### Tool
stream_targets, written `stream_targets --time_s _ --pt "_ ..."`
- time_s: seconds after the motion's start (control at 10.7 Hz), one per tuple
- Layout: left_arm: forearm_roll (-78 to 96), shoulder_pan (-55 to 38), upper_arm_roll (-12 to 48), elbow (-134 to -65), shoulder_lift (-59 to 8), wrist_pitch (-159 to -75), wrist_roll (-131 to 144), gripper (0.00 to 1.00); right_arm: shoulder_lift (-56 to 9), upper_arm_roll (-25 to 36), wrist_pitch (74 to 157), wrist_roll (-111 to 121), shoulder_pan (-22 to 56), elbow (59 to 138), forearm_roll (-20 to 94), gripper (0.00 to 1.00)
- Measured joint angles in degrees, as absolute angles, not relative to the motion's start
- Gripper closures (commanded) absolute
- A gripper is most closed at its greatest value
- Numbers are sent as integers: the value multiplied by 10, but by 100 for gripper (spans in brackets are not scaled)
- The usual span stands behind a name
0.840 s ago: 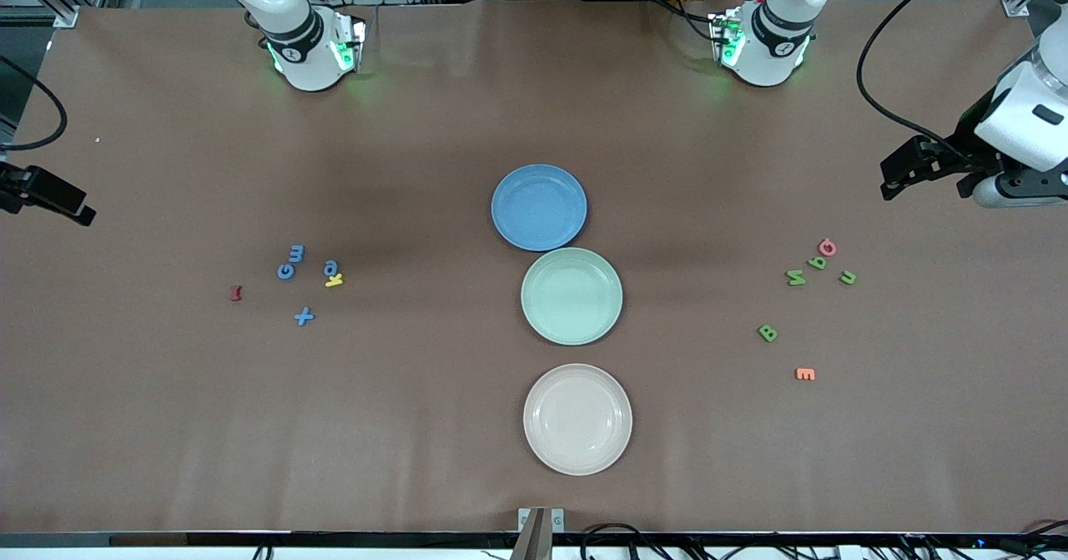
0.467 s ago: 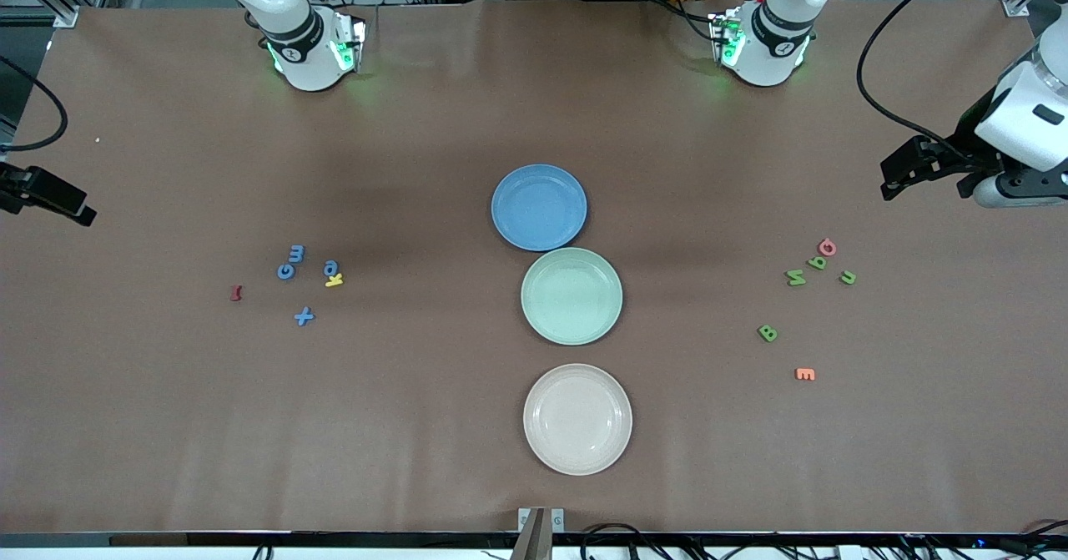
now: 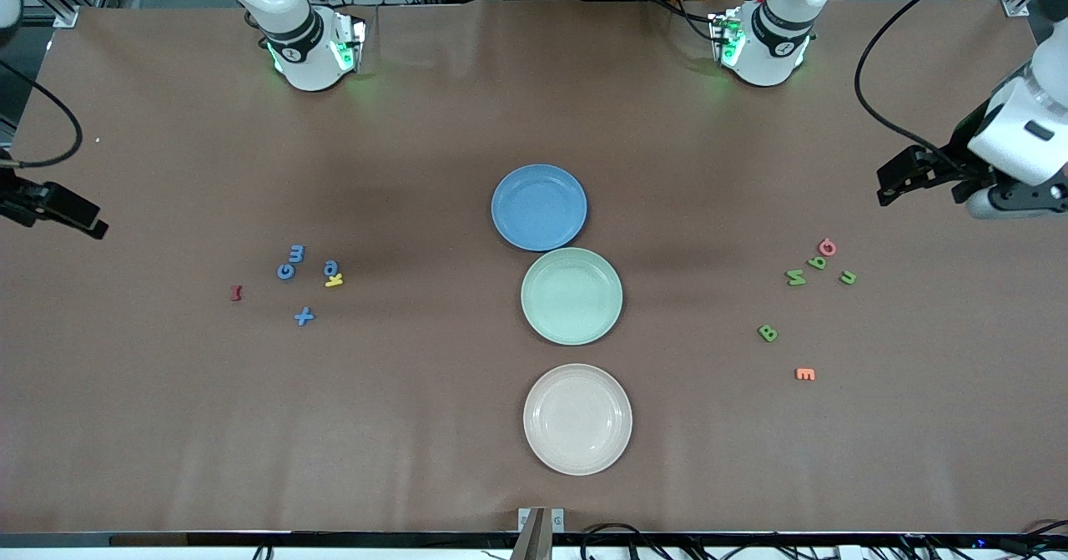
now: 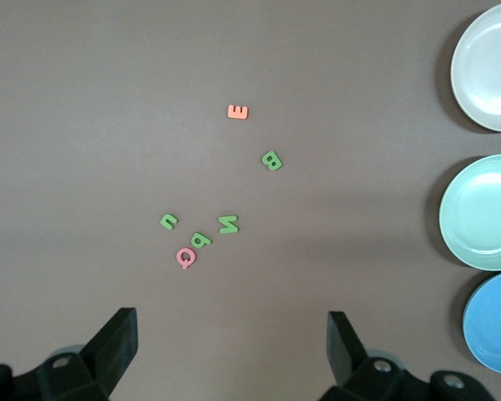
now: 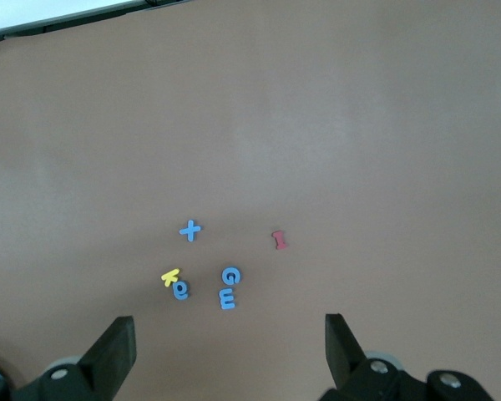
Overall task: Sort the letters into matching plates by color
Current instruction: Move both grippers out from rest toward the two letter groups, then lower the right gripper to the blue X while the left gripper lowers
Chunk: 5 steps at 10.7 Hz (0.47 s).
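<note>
Three plates lie in a row at mid-table: blue (image 3: 539,207), mint green (image 3: 571,295) and cream (image 3: 577,419), all bare. Toward the right arm's end lie blue letters (image 3: 285,271), a blue X (image 3: 304,316), a yellow K (image 3: 335,280) and a red I (image 3: 236,293). Toward the left arm's end lie green letters (image 3: 795,276), a green B (image 3: 767,333), a pink Q (image 3: 826,247) and an orange E (image 3: 805,373). My left gripper (image 4: 231,322) hangs open above the table beside the green group. My right gripper (image 5: 230,328) hangs open beside the blue group. Neither holds anything.
Brown paper covers the whole table. The two arm bases (image 3: 313,51) (image 3: 763,47) stand along the edge farthest from the front camera. Cables run beside the table ends. In the left wrist view the cream plate (image 4: 493,67), green plate (image 4: 484,213) and blue plate (image 4: 497,322) show at the edge.
Both hands have shifted slightly: the right gripper has edged toward the blue letters, the left hand has moved a little. Letters and plates have not moved.
</note>
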<state>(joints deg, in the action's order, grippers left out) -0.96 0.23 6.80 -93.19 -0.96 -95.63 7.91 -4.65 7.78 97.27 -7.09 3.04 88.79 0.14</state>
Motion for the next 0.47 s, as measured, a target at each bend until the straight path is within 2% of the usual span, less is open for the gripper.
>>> stream_targets --time_s 0.47 --pt "-9 -9 98 -939 -112 -1043 79 0 -54 39 1070 -184 35 980 2 0"
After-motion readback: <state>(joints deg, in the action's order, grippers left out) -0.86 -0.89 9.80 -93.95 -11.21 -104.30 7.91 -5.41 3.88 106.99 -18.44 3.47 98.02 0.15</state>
